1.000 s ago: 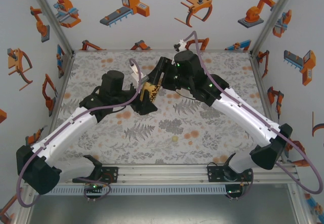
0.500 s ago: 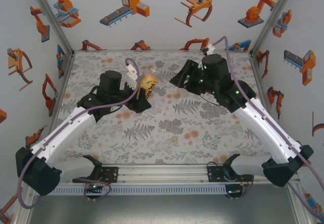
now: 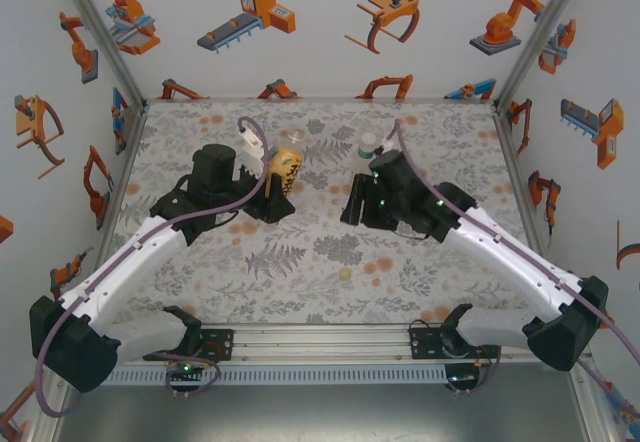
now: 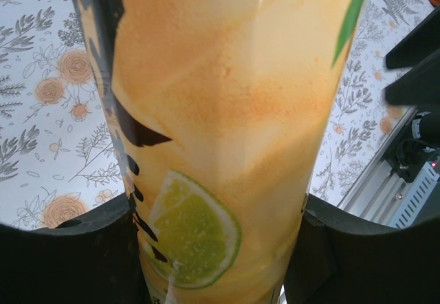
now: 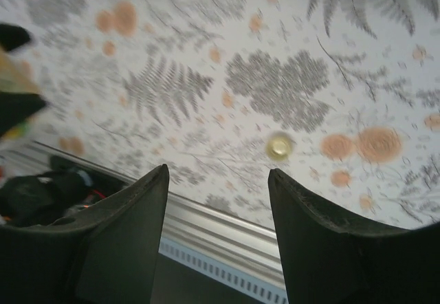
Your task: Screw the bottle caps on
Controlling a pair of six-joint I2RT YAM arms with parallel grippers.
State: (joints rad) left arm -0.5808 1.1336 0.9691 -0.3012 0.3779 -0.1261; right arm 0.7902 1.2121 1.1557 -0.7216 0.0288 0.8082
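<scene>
Left of centre, toward the far side of the table (image 3: 300, 262), the left gripper (image 3: 276, 194) is clamped on the juice bottle (image 3: 287, 167). In the left wrist view a finger presses on either side of the yellow-orange body, near the printed lime slice. From above, the bottle leans slightly, its top pointing far; whether its base touches the table I cannot tell.

Right of centre, the right gripper (image 5: 216, 173) hangs over the cloth with its jaws parted a moderate way and nothing between them. It is well apart from the juice bottle.

A pale yellow cap (image 5: 278, 146) lies flat on the table, near of centre, close to the front rail and apart from both grippers.

A second bottle (image 3: 368, 145), white and green, stands upright just far of the right arm.
</scene>
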